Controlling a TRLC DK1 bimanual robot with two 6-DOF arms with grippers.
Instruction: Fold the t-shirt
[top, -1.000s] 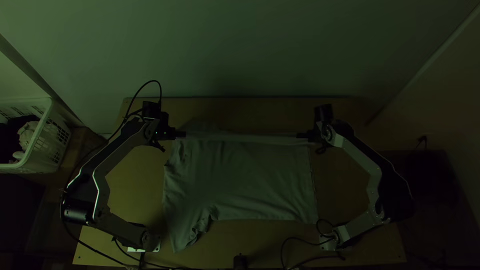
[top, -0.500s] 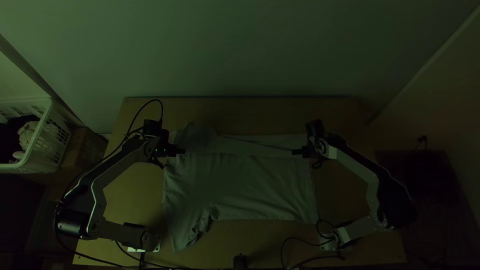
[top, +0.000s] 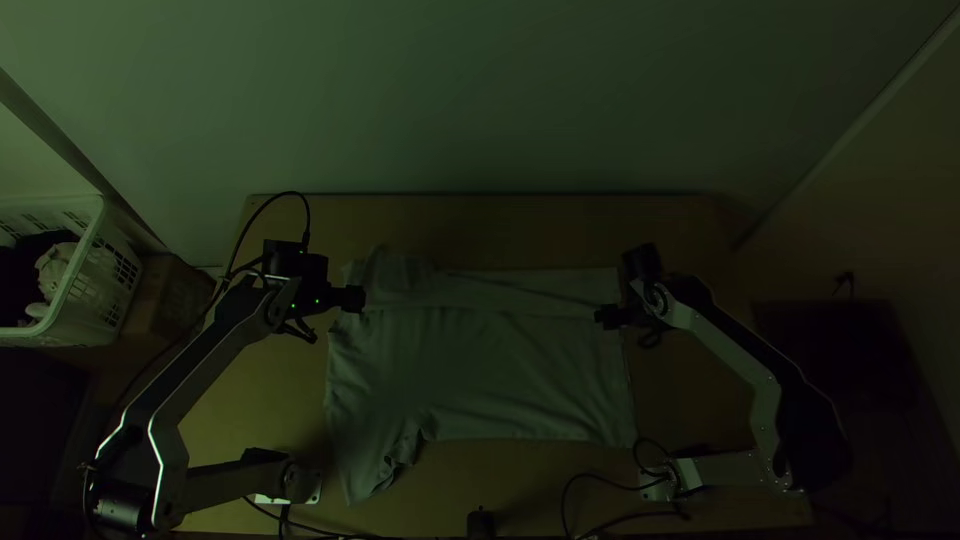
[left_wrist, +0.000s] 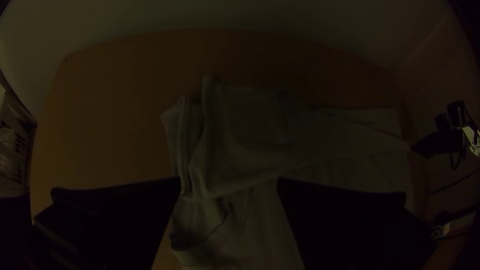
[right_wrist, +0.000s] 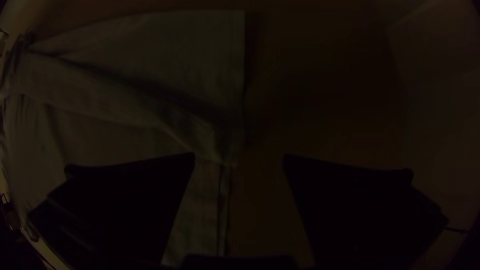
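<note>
While a second ago the black two-fingered left gripper (top: 362, 298) and black two-fingered right gripper (top: 600, 316) had the far edge of the grey cloth t-shirt (top: 480, 370) pulled straight between them, that cloth now lies released on the light wooden table (top: 540, 480). Both grippers have come toward the table's near edge since then, and over the last half second the right one has edged outward. The left gripper (left_wrist: 229, 180) now stands open, its fingers wide apart over the shirt; the right gripper (right_wrist: 239, 156) is spread as well, the shirt's side edge between its fingers.

The shirt is partly folded: a long flap, turned over toward the near side, runs from beside the left gripper to the right one, with a slanting crease. Rumpled cloth lies just beyond the left gripper. Nearer than that gripper, the near sleeve (top: 370, 470) sticks out as before.
</note>
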